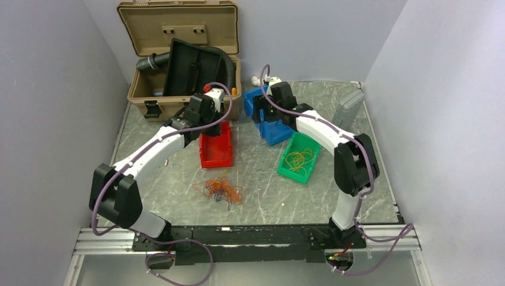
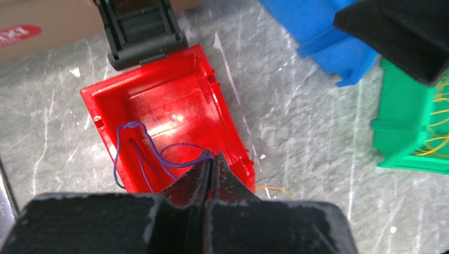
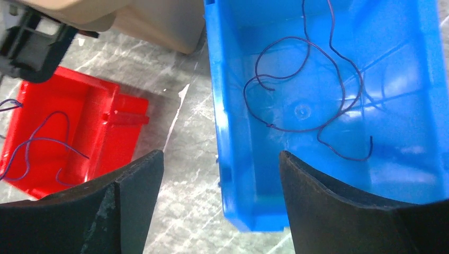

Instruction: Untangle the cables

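Progress partial: yellow wires [image 1: 299, 159] binned in green bin [image 1: 292, 174], purple wire [image 3: 341, 87] in blue bin [image 3: 233, 159]; tangle [image 1: 220, 190] left on surface [image 1: 262, 196]. Left gripper [image 2: 210, 161] clamped on blue wire [image 2: 132, 124]; right gripper [image 3: 221, 159] wide, empty.

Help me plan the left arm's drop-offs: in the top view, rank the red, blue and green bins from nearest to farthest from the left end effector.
1. Red bin, directly below the left end effector.
2. Blue bin, to its right.
3. Green bin, farthest right.
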